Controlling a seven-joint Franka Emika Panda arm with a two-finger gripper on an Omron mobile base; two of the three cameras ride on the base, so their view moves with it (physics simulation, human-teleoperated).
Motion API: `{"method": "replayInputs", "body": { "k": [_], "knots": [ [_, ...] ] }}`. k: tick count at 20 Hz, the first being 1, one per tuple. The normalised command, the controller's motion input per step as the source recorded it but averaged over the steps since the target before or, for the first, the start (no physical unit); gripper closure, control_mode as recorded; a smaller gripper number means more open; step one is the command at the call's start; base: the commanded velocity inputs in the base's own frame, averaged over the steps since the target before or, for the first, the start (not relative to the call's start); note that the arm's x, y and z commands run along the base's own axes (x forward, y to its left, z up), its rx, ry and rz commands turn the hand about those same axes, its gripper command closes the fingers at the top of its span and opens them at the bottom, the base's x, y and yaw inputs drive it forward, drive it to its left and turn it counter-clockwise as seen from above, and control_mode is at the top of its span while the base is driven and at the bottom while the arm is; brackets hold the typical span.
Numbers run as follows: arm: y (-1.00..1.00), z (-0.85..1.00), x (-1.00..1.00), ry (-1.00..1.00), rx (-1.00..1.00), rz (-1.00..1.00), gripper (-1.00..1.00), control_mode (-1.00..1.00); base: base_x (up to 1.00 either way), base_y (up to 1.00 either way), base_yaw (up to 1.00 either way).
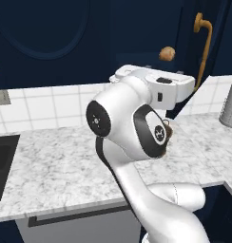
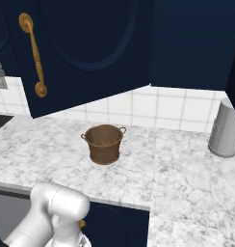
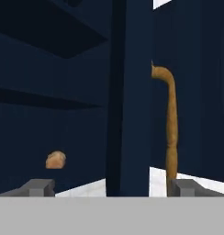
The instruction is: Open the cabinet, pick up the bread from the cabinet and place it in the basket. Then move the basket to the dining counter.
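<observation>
Hand: the two-finger hand (image 3: 111,186) stands spread wide, holding nothing, its grey tips on either side of the open door's edge.
Cabinet: the dark navy wall cabinet (image 3: 49,92) is open; its long curved brass handle (image 3: 170,124) is on the swung door.
Bread: the small round tan-brown roll (image 3: 55,159) lies on a shelf inside; probably light and soft, best pinched gently across the middle.
Basket: the round brown bucket-shaped basket (image 2: 104,143) stands upright on the white-grey marbled surface (image 2: 177,169), probably stiff.
Room: white tiled wall, a grey ribbed metal cylinder (image 2: 225,128) well apart.
</observation>
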Motion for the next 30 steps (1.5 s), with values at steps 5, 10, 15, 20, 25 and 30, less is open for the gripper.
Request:
{"method": "replayInputs", "body": {
  "k": [5,10,15,20,25,30],
  "knots": [
    [-0.06,-0.06,0.32,0.0,0.01,-0.45,-1.0,-1.0,0.0,0.0,0.0],
    [-0.14,-0.07,0.32,0.0,0.0,-0.39,-1.0,-1.0,0.0,0.0,0.0],
    [-0.4,-0.04,0.18,0.0,0.03,-0.07,-1.0,-1.0,0.0,0.0,0.0],
    [-0.53,-0.09,-0.01,0.0,0.05,0.0,-1.0,-1.0,0.0,0.0,0.0],
    [-0.75,-0.02,-0.05,0.0,0.04,-0.08,-1.0,-1.0,0.0,0.0,0.0],
    [-0.96,-0.03,0.0,0.0,0.04,-0.13,-1.0,-1.0,0.0,0.0,0.0]
  ]
}}
